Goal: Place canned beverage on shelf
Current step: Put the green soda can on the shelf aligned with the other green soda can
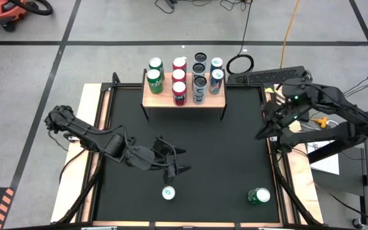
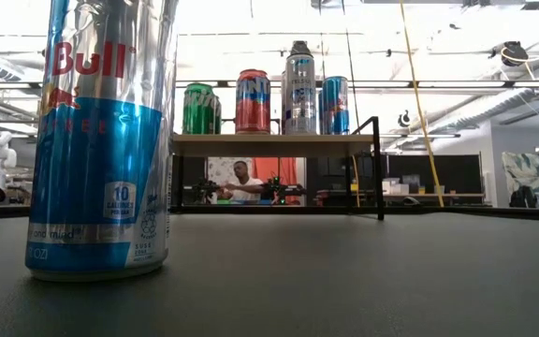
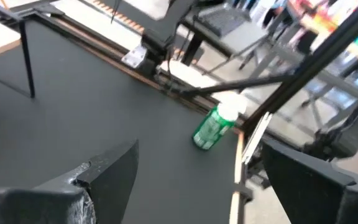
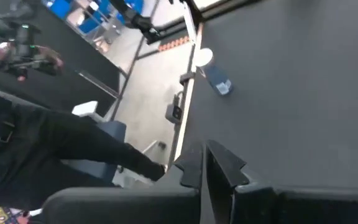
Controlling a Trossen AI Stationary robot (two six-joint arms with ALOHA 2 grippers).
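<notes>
A black table (image 1: 222, 160) fills the middle of the high view. At its upper edge stands the shelf (image 1: 151, 100) — a light-wood board on thin black legs — carrying ten upright cans (image 1: 179, 93) in rows. Two more stand on the tabletop near the lower edge: a blue-and-silver can (image 1: 168, 192) centre, a green can (image 1: 259, 195) lower right.

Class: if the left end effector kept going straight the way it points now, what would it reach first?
Probably the green can standing upright near the table edge; the left end effector, open, faces it across bare tabletop, though depth is uncertain.
</notes>
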